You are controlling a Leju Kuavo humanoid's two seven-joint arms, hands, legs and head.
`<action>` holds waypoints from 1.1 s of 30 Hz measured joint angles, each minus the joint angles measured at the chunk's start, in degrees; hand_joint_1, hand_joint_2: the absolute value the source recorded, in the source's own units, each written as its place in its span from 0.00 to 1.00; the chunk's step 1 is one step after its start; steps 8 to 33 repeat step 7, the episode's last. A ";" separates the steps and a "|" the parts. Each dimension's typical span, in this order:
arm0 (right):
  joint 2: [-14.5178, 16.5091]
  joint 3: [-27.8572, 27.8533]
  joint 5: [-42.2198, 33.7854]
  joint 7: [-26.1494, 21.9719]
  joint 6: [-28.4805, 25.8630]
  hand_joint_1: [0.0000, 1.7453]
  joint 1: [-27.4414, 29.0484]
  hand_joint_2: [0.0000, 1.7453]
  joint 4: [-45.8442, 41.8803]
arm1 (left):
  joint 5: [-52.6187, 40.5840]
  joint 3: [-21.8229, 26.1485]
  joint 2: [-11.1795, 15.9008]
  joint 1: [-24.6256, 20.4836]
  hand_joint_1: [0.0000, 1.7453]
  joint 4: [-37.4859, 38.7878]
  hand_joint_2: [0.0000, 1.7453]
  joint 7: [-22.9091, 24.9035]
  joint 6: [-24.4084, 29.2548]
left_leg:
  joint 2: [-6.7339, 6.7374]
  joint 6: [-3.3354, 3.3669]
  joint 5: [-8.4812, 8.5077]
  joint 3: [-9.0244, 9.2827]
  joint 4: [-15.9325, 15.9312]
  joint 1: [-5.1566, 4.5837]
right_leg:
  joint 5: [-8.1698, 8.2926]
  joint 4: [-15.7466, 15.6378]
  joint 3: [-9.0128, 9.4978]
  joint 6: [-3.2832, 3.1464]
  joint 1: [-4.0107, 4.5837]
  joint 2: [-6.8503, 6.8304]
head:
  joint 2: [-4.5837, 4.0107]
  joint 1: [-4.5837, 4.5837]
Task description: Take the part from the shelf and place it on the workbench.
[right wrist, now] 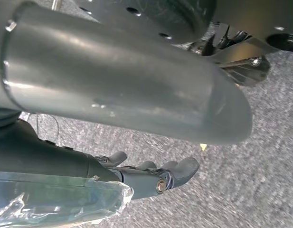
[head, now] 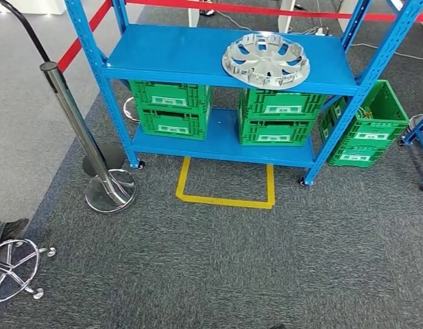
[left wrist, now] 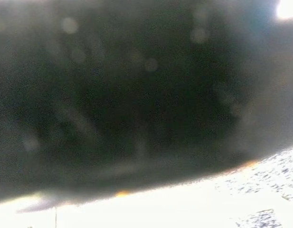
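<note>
The part is a silver wheel cover [head: 265,59] with spoke cut-outs. It lies flat on the top board of a blue metal shelf [head: 188,51], right of the middle, in the head view. In the right wrist view my right hand [right wrist: 152,175] hangs over grey carpet, its dark fingers stretched out and a little apart, holding nothing. A thick silver tube of my own arm crosses that picture above the hand.
Four green crates [head: 172,110] [head: 279,116] stand on the lower board, and two more are on the floor at the right. A yellow tape square [head: 227,199] marks the carpet before the shelf. A leaning chrome stanchion [head: 75,116] with red belt and a chair base [head: 12,267] are at left.
</note>
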 joint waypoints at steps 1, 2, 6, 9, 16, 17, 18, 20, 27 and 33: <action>-0.01 -0.08 0.00 0.00 0.00 0.00 -0.05 0.00 0.00 | 0.00 -0.01 -0.01 -0.01 0.00 0.00 0.00 0.00 0.00 | 0.00 -0.25 -0.45 0.51 0.04 -0.13 | 2.02 -3.77 1.52 -0.25 0.11 -0.01 | 0.00 0.05; -0.01 -0.13 0.00 0.00 0.00 0.00 -0.11 0.00 0.00 | 0.00 -0.02 -0.01 -0.03 0.00 0.00 0.00 0.00 0.01 | 0.00 -0.53 -0.84 0.84 0.09 -0.22 | 3.11 -6.50 2.82 -0.52 0.19 -0.01 | 0.00 0.07; -0.01 -0.28 0.08 0.00 -0.07 0.00 -0.07 0.00 0.00 | 0.00 -0.04 0.03 -0.08 0.00 -0.01 0.00 0.02 0.07 | 0.09 -1.73 -1.51 1.27 -0.01 -0.17 | 3.00 -8.52 4.18 -1.56 0.36 0.14 | 0.00 -0.02; -0.01 -0.30 0.09 0.00 -0.07 0.00 -0.03 0.00 0.00 | 0.00 -0.05 0.04 -0.10 0.00 -0.01 0.00 0.01 0.08 | 0.09 -1.89 -1.58 1.35 -0.04 -0.14 | 2.99 -8.61 4.24 -1.72 0.34 0.14 | 0.00 -0.01; -0.01 -0.30 0.09 0.00 -0.07 0.00 -0.03 0.00 0.00 | 0.00 -0.05 0.04 -0.10 0.00 -0.01 0.00 0.01 0.08 | 0.09 -1.89 -1.58 1.35 -0.04 -0.14 | 2.99 -8.61 4.24 -1.72 0.34 0.14 | 0.00 -0.01; -0.01 -0.30 0.09 0.00 -0.07 0.00 -0.03 0.00 0.00 | 0.00 -0.05 0.04 -0.10 0.00 -0.01 0.00 0.01 0.08 | 0.09 -1.89 -1.58 1.35 -0.04 -0.14 | 2.99 -8.61 4.24 -1.72 0.34 0.14 | 0.00 -0.01; -0.01 -0.30 0.09 0.00 -0.07 0.00 -0.03 0.00 0.00 | 0.00 -0.05 0.04 -0.10 0.00 -0.01 0.00 0.01 0.08 | 0.09 -1.89 -1.58 1.35 -0.04 -0.14 | 2.99 -8.61 4.24 -1.72 0.34 0.14 | 0.00 -0.01; -0.01 -0.30 0.09 0.00 -0.07 0.00 -0.03 0.00 0.00 | 0.00 -0.05 0.04 -0.10 0.00 -0.01 0.00 0.01 0.08 | 0.09 -1.89 -1.58 1.35 -0.04 -0.14 | 2.99 -8.61 4.24 -1.72 0.34 0.14 | 0.00 -0.01; -0.01 -0.30 0.09 0.00 -0.07 0.00 -0.03 0.00 0.00 | 0.00 -0.05 0.04 -0.10 0.00 -0.01 0.00 0.01 0.08 | 0.09 -1.89 -1.58 1.35 -0.04 -0.14 | 2.99 -8.61 4.24 -1.72 0.34 0.14 | 0.00 -0.01; -0.01 -0.30 0.09 0.00 -0.07 0.00 -0.03 0.00 0.00 | 0.00 -0.05 0.04 -0.10 0.00 -0.01 0.00 0.01 0.08 | 0.09 -1.89 -1.58 1.35 -0.04 -0.14 | 2.99 -8.61 4.24 -1.72 0.34 0.14 | 0.00 -0.01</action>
